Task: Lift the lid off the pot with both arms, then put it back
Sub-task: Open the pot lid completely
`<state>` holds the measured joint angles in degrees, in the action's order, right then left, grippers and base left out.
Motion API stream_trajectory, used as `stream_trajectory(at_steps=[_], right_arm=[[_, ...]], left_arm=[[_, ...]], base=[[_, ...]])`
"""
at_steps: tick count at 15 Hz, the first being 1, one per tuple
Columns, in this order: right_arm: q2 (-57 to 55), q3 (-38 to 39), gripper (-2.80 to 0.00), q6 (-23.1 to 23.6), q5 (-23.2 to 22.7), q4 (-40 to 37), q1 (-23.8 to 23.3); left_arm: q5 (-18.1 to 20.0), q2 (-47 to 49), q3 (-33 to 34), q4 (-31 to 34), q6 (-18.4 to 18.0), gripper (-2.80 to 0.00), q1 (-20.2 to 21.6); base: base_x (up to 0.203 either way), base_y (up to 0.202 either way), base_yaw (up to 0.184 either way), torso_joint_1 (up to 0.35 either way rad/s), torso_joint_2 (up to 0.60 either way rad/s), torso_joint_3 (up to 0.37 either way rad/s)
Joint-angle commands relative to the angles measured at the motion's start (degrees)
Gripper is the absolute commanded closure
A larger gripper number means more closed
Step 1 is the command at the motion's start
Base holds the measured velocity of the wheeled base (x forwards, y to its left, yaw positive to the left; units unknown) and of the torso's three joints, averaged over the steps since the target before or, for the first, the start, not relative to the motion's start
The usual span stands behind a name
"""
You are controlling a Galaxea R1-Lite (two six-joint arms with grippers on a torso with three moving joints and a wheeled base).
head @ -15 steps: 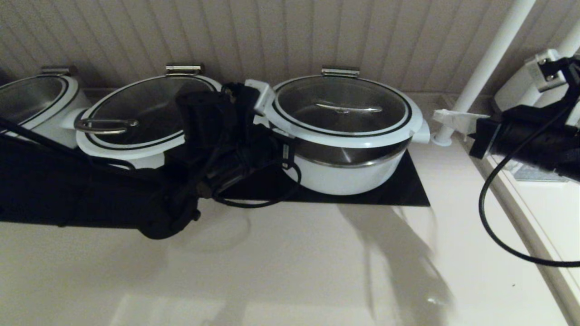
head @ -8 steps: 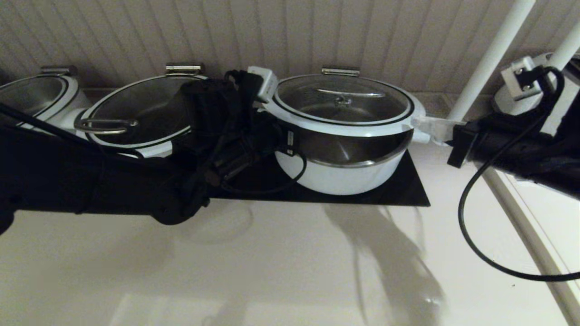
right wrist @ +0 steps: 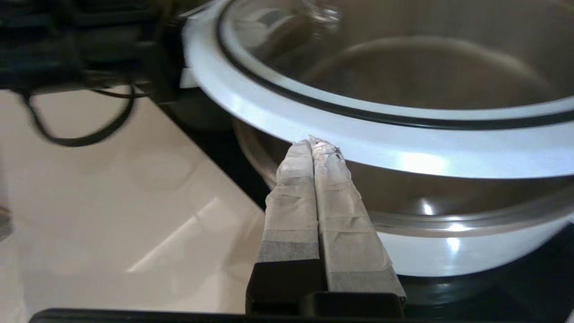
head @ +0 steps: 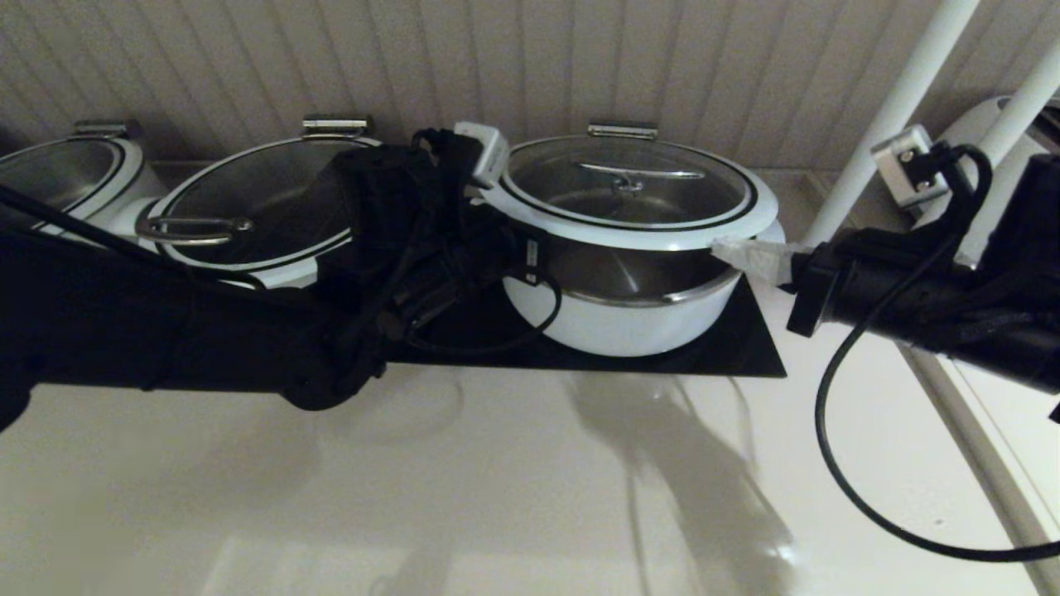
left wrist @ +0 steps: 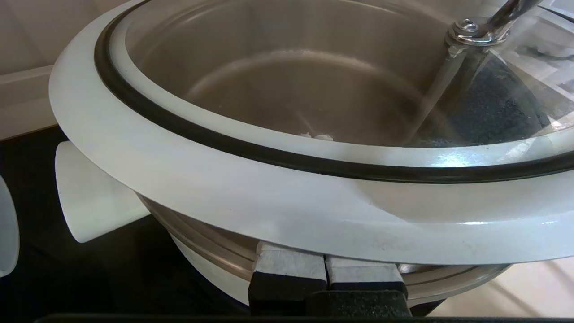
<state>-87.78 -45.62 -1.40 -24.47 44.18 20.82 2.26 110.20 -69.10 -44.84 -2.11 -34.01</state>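
Note:
The pot (head: 629, 327) stands on a black mat, white with a steel liner. Its lid (head: 629, 236) is tilted, front edge raised off the pot, steel hinge (head: 622, 131) at the back. My left gripper (left wrist: 326, 262) is shut, its pads pressed up under the lid's white rim (left wrist: 269, 197) on the pot's left side; in the head view the left arm (head: 397, 240) hides it. My right gripper (head: 722, 249) is shut, its taped tips (right wrist: 312, 142) touching under the rim (right wrist: 403, 152) at the front right. The pot's left knob (left wrist: 89, 197) shows below the rim.
A like pot with a loop-handled lid (head: 248, 215) stands close on the left, behind my left arm, and a third pot (head: 58, 178) is at the far left. White poles (head: 894, 108) rise at the back right. The mat (head: 745, 352) ends at pale counter.
The lid's front edge has risen off the pot, opening a gap over the steel liner. My right gripper moved left from beside the pot to under the rim. My left arm rose.

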Motion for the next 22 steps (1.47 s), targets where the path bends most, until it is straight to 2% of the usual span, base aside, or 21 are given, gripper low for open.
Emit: stream_trajectory(at_steps=[1,4,8,11,13,17,22], right_arm=[[1.24,0.33,0.0,0.0,-0.22,-0.2,1.0],[4.46,0.35,0.0,0.0,-0.2,-3.89,1.23],[10.16,3.05,0.0,0.0,-0.47,-12.55,1.38],[8.65,5.87,0.0,-0.03,-0.92,-12.81,1.41],[5.09,5.83,0.0,0.06,-0.75,-9.73,1.37],[-4.55,5.33,0.0,0.2,1.97,5.33,1.33],[-10.95,2.65,0.0,0.23,5.27,10.93,1.31]], left_arm=[[0.03,0.07,0.01,-0.34,0.0,0.0,0.0],[0.03,0.54,0.01,-0.43,0.0,0.0,0.0],[0.03,1.34,-1.5,-0.35,0.0,0.0,0.0],[0.03,2.02,-3.64,-0.03,0.0,0.0,0.0],[0.03,2.12,-4.03,0.01,0.0,0.0,0.0],[0.03,2.03,-4.12,0.01,-0.02,0.0,0.1],[0.03,2.12,-4.16,0.01,0.0,0.0,0.26]], base=[[0.0,0.0,0.0,0.0,0.0,0.0],[0.0,0.0,0.0,0.0,0.0,0.0],[0.0,0.0,0.0,0.0,0.0,0.0],[0.0,0.0,0.0,0.0,0.0,0.0],[0.0,0.0,0.0,0.0,0.0,0.0],[0.0,0.0,0.0,0.0,0.0,0.0],[0.0,0.0,0.0,0.0,0.0,0.0]])
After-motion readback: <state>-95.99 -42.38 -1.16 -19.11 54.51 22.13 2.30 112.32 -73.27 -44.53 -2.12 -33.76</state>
